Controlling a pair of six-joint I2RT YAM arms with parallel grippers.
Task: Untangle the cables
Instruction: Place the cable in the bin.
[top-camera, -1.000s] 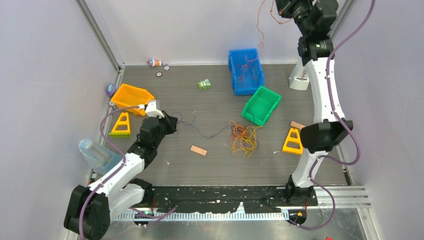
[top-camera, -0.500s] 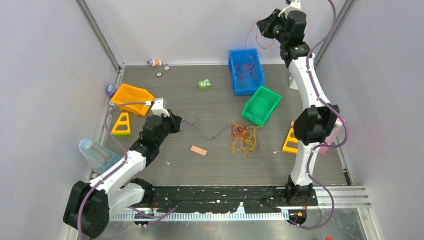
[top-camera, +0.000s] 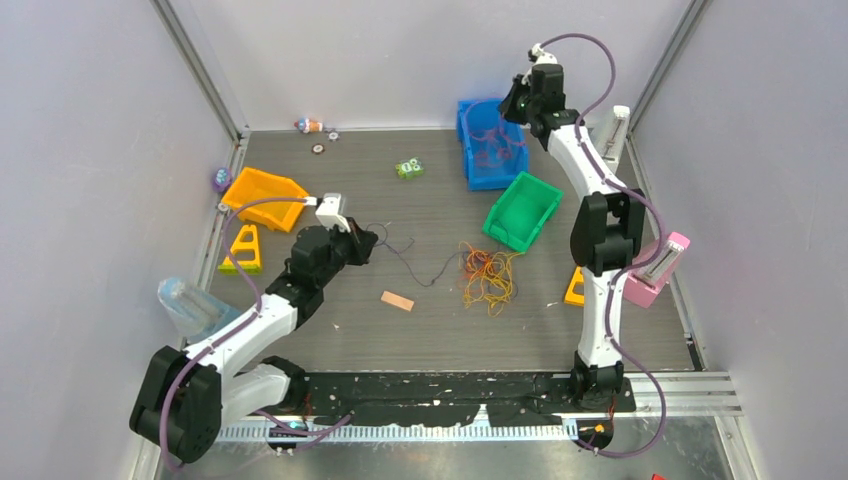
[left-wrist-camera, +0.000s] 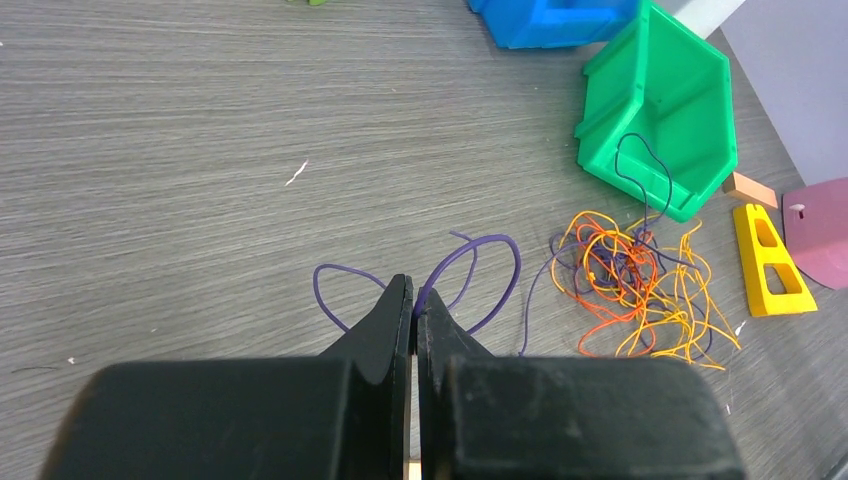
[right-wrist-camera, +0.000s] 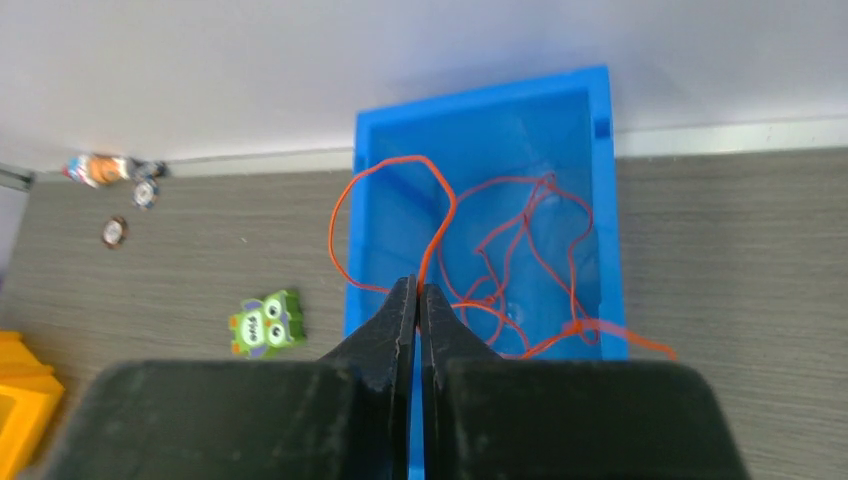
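Grey table (top-camera: 440, 330), pale walls: cables are being sorted strand by strand.
A purple cable (left-wrist-camera: 480, 250) is being pinched between the shut fingers of the left gripper (left-wrist-camera: 413, 300), left of the orange-yellow tangle (left-wrist-camera: 630, 290) lying near the green bin (left-wrist-camera: 650, 100). A red cable (right-wrist-camera: 440, 200) is being clamped by the right gripper (right-wrist-camera: 418, 295) above the blue bin (right-wrist-camera: 600, 200) at the far side, with most of it lying inside. By judgement, red is being delivered and purple drawn free. Next, release over the bin is being called for, and a gentle leftward pull on purple, so that no loop is tightened.
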